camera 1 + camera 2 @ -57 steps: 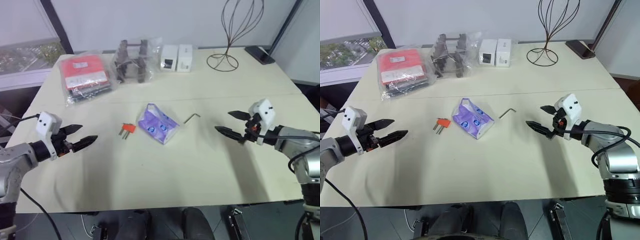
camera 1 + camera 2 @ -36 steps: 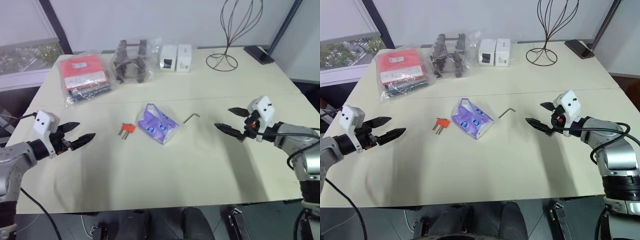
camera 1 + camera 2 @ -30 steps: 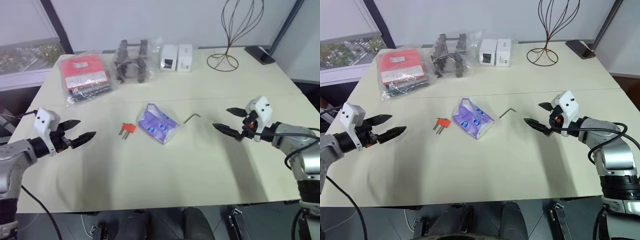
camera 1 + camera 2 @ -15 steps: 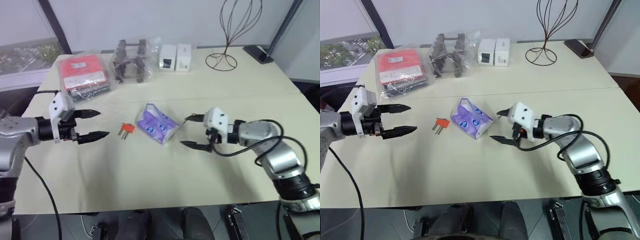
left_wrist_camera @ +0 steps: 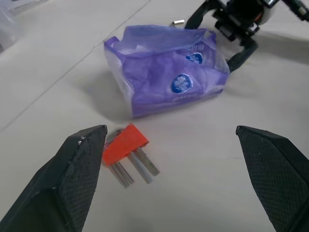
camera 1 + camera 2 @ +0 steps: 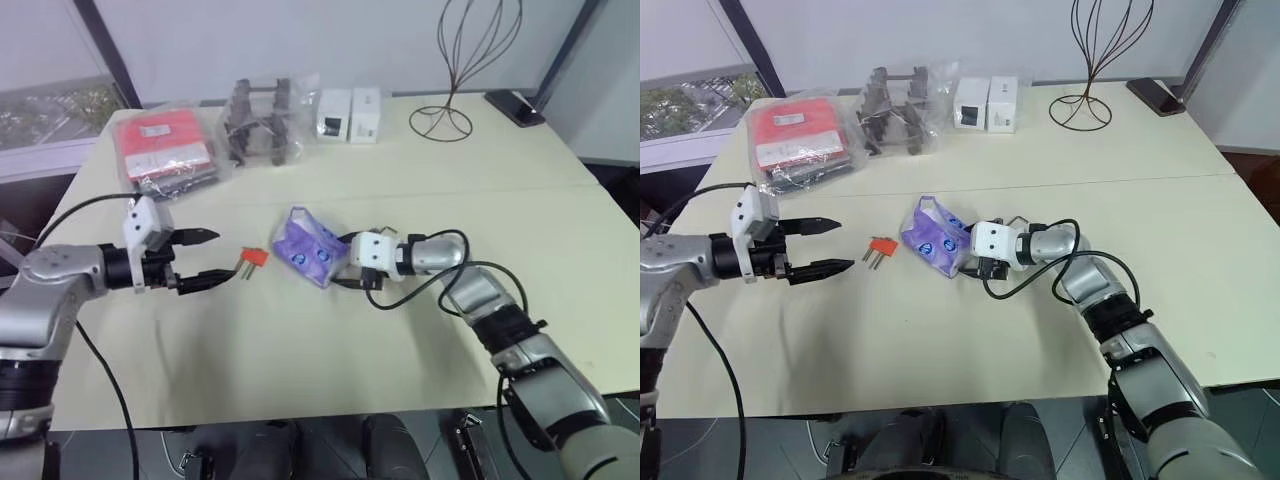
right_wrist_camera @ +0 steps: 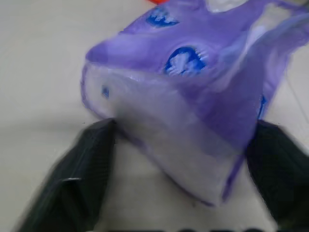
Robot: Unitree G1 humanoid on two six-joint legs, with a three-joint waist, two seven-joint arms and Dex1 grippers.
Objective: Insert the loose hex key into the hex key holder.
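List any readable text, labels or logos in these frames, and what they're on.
No text can be read as words.
Purple bag: round blue-and-white logos, lettering too small.
Red packet: white label, print too small.
White boxes: dark marks, unreadable.
Hex key holder: no marking visible.

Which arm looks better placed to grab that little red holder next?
The left. Its gripper is open, pointing at the red holder just beyond its fingertips. The right gripper is at the purple bag.

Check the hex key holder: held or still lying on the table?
Lying on the table. The hex key holder rests flat, prongs along the surface, just beyond the left gripper's fingertips, untouched.
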